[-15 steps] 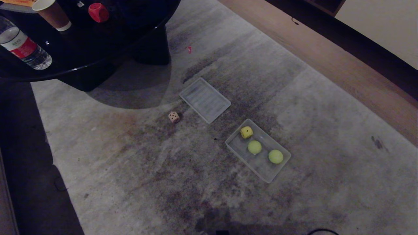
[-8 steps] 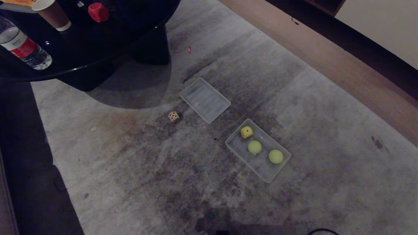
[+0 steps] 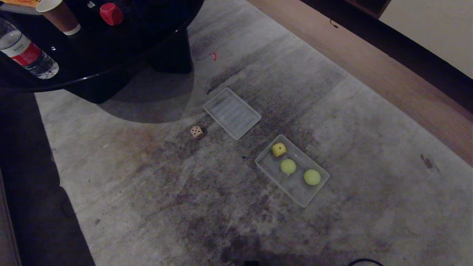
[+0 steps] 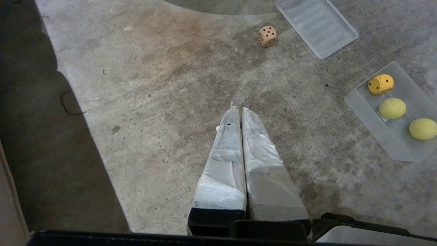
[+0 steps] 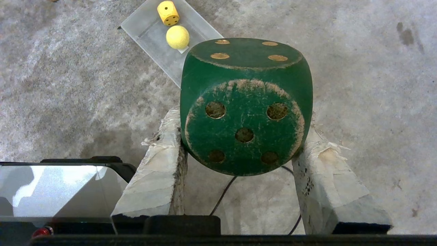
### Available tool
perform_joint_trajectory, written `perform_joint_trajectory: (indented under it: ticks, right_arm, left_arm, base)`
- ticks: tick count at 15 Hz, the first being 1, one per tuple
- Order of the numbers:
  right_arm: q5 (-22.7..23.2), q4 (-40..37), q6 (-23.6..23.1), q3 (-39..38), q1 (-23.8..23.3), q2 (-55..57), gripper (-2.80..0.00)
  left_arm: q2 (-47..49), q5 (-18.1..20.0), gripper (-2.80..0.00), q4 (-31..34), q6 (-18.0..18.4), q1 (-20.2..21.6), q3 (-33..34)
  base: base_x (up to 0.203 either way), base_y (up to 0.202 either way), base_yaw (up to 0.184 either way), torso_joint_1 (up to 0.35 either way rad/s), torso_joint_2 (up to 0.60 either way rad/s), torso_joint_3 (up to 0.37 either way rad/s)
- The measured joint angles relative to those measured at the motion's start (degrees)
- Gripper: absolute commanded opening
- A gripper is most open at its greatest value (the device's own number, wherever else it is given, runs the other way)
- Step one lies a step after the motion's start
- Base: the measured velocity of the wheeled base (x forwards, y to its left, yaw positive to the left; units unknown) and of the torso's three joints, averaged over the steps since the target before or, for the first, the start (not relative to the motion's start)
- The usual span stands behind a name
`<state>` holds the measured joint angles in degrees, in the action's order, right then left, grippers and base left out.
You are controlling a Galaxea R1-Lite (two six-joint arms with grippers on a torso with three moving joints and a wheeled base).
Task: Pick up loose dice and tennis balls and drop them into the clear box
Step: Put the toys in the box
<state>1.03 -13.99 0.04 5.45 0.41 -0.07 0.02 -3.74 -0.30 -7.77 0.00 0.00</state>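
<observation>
My right gripper (image 5: 242, 127) is shut on a dark green die (image 5: 245, 102), held above the carpet. The clear box (image 3: 264, 166) lies on the carpet with a yellow die (image 3: 279, 149) and two tennis balls (image 3: 288, 166) (image 3: 312, 177) inside. A beige die (image 3: 196, 132) sits loose on the carpet to the box's left, beside the ribbed lid. A red die (image 3: 111, 14) rests on the black table. My left gripper (image 4: 238, 110) is shut and empty, hanging over bare carpet. Neither arm shows in the head view.
A flat ribbed translucent lid (image 3: 232, 113) lies between the beige die and the box. The black round table (image 3: 111, 62) at the far left carries a water bottle (image 3: 26, 51) and a paper cup (image 3: 59, 16). A wooden floor strip (image 3: 388, 70) borders the carpet.
</observation>
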Motion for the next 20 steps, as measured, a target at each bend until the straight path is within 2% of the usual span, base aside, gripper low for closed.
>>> perform_joint_trajectory:
  ticks: [20]
  right_arm:
    - [0.0, 0.0, 0.0, 0.0, 0.0, 0.0, -2.80]
  left_arm:
    - [0.0, 0.0, -2.80, 0.0, 0.0, 0.0, 0.0]
  base:
    - [0.000, 0.000, 0.000, 0.000, 0.00, 0.000]
